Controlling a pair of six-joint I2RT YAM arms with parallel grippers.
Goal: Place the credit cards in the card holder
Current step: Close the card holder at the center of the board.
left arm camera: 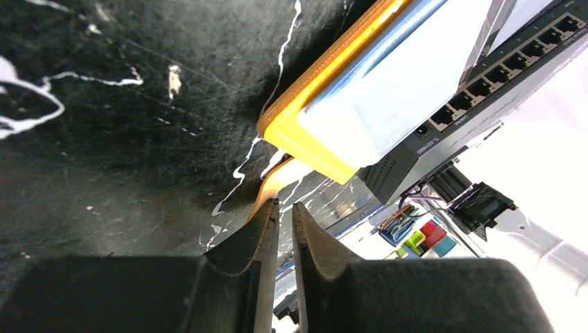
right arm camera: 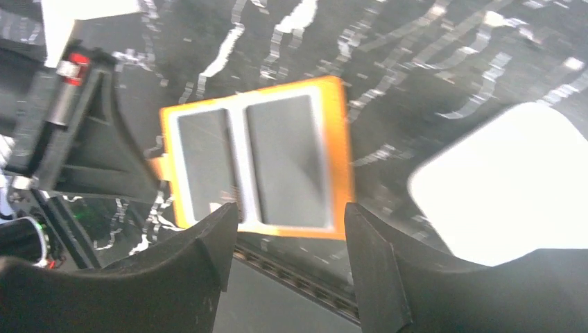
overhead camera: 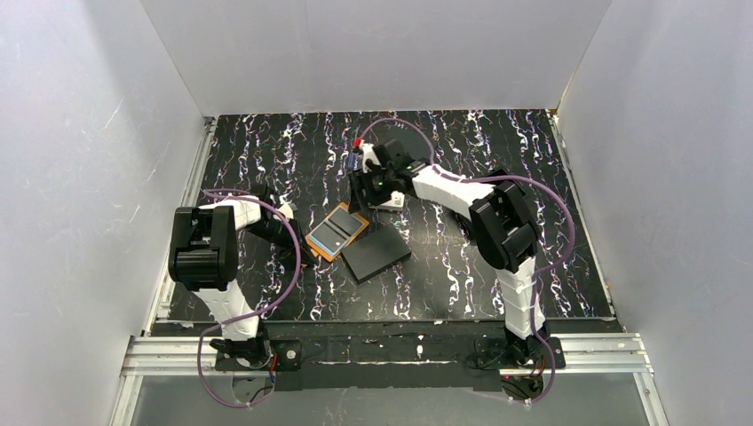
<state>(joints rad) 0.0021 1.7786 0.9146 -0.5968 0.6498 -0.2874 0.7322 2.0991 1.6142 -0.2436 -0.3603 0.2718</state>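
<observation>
The orange card holder lies open on the black mat, its pale blue-grey inside facing up. In the right wrist view the card holder shows two grey panels inside an orange frame. My right gripper hangs open just above its near edge, with nothing between the fingers; from above, the right gripper is at the holder's far corner. A white rounded card-like piece lies to the right of it. My left gripper is low at the holder's left edge, jaws almost together, right beside the orange clasp tab.
A flat black network switch lies against the holder's right side, partly under it. A blue tray with small coloured items sits far back near the red piece. White walls close in three sides of the marbled black mat.
</observation>
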